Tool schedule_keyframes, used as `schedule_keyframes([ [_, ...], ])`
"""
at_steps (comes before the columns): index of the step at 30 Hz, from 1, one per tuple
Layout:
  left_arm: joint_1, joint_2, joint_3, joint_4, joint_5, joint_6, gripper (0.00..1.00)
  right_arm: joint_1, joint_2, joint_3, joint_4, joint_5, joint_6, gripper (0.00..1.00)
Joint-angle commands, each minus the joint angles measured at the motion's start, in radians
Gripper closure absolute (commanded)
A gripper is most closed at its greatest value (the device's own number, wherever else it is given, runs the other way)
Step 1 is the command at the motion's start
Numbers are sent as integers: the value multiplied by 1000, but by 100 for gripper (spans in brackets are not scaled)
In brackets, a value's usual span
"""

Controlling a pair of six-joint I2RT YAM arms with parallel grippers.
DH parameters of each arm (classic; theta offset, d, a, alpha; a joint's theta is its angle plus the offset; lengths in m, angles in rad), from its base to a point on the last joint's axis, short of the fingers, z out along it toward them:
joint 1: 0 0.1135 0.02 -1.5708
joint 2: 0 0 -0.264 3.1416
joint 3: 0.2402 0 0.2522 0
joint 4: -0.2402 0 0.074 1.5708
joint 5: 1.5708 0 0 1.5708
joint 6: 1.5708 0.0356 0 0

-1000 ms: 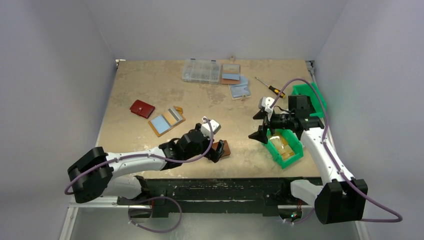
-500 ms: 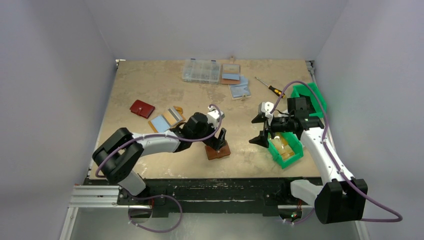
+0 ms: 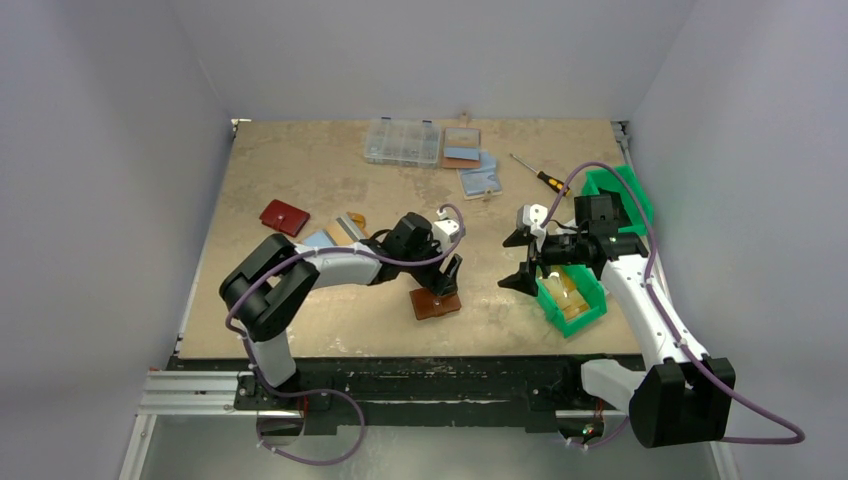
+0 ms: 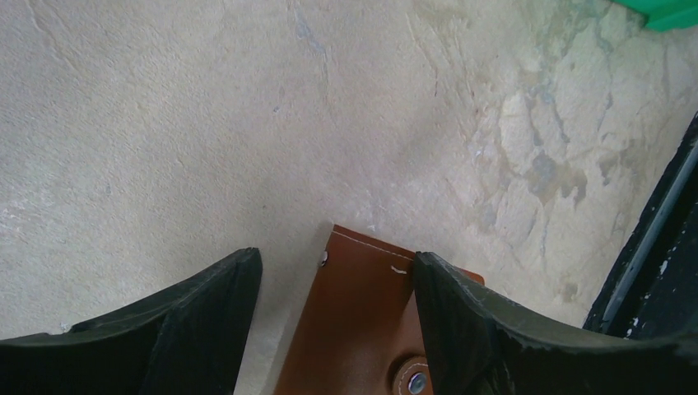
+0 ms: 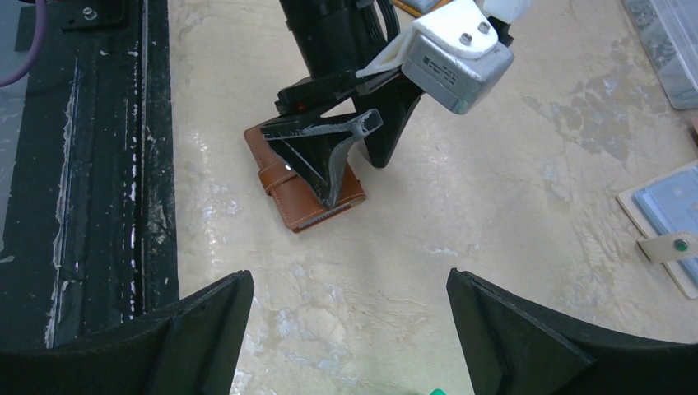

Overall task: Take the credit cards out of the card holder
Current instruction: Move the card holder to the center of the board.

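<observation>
The card holder [image 3: 436,304], brown leather and closed with its snap tab, lies flat near the table's front edge. My left gripper [image 3: 446,282] hangs just above its far end, open. In the left wrist view the holder [image 4: 354,329] lies between and under the open fingers [image 4: 332,262], and the right finger overlaps its edge. My right gripper [image 3: 518,260] is open and empty to the holder's right, at the left of a green bin [image 3: 590,305]. Gold-coloured flat cards [image 3: 566,291] lie in that bin. The right wrist view shows the holder [image 5: 284,216] under the left gripper. Any cards inside the holder are hidden.
A dark red wallet [image 3: 283,216] and a brown holder with a blue card [image 3: 322,243] lie at the left. A clear parts box [image 3: 402,142], two more holders [image 3: 462,147], a screwdriver [image 3: 540,176] and a second green bin [image 3: 620,185] are at the back.
My left arm has swung in from the near left, and its gripper has risen and turned to stand over the holder's far end. The right gripper dropped slightly, then stayed still.
</observation>
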Motion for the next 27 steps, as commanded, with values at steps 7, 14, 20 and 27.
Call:
schedule_keyframes([
  [7, 14, 76, 91, -154, 10, 64, 34, -3, 2, 16, -11, -34, -19, 1],
  [14, 22, 8, 47, -123, -24, -3, 34, -2, 3, 16, -12, -33, -18, 1],
  [20, 64, -45, 8, -12, 53, -103, 30, -1, 3, 16, -14, -34, -19, 1],
  [27, 75, -56, 9, -35, 142, -128, 30, -2, 2, 16, -15, -34, -19, 1],
])
